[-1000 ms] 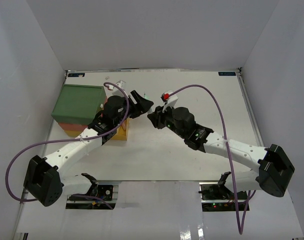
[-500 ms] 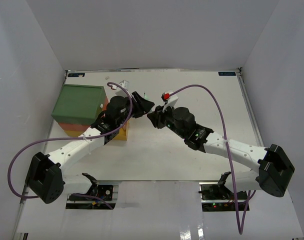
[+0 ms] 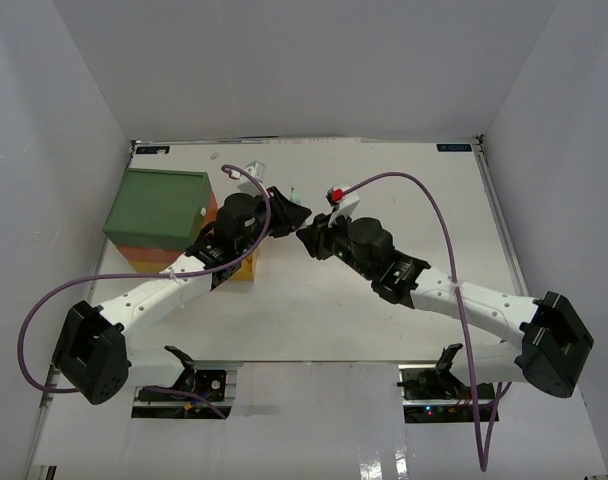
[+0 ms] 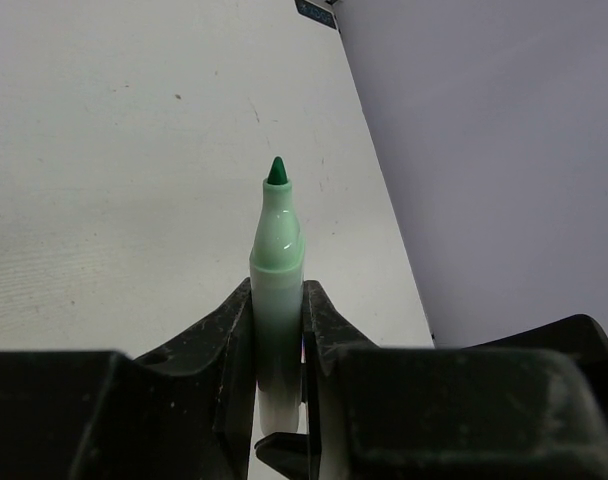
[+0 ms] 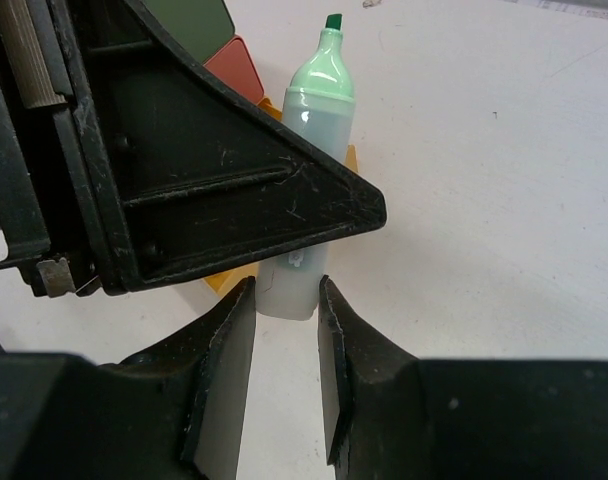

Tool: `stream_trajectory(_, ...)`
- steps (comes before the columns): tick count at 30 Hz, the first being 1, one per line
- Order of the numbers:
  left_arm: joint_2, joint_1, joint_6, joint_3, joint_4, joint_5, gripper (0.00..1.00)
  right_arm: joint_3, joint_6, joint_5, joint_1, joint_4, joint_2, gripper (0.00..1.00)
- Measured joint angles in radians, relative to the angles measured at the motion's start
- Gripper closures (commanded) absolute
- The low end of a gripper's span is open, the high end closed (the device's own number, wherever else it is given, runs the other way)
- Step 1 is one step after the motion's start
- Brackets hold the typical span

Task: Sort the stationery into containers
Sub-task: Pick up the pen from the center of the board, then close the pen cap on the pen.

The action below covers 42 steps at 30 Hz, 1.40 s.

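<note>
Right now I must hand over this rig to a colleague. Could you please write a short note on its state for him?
Left end effector: shut on the light green marker, whose uncapped tip points away from it.
Right end effector: its fingers flank the marker's rear end. Whether they press on it is unclear.
Containers: stacked at the table's left, green on top, beside the left arm.
Done: one marker is lifted, apparently in mid-handover between the arms.
Left: put this marker into a bin. The bins' contents are hidden, so the progress of the sorting cannot be judged.

Overhead plus wrist close-ups, same marker [image 4: 276,290]
</note>
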Motion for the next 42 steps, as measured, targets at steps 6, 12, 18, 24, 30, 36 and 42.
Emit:
stream_trajectory(6,0.0,-0.014,0.039,-0.012,0.002,0.026,0.92,-0.062,0.01,0.024,0.007,0.004,-0.047,0.53)
stream_trajectory(12,0.0,-0.003,0.125,-0.023,0.007,0.037,0.93,-0.161,0.016,0.103,0.008,-0.085,-0.115,0.25)
stream_trajectory(18,-0.001,0.016,0.291,-0.024,-0.012,0.094,0.94,-0.256,0.033,0.196,-0.01,-0.224,-0.238,0.02)
stream_trajectory(24,-0.015,0.076,0.54,-0.022,-0.084,0.249,0.97,-0.196,0.066,0.2,-0.177,-0.411,-0.258,0.03)
stream_trajectory(30,-0.113,0.101,0.735,-0.065,-0.107,0.398,1.0,-0.042,0.086,0.108,-0.409,-0.585,-0.147,0.02)
stream_trajectory(36,-0.172,0.101,0.851,-0.121,-0.111,0.526,1.0,0.072,0.083,0.017,-0.52,-0.7,0.013,0.11)
stream_trajectory(42,-0.175,0.101,0.888,-0.158,-0.121,0.581,1.0,0.084,0.072,-0.013,-0.533,-0.769,0.123,0.19)
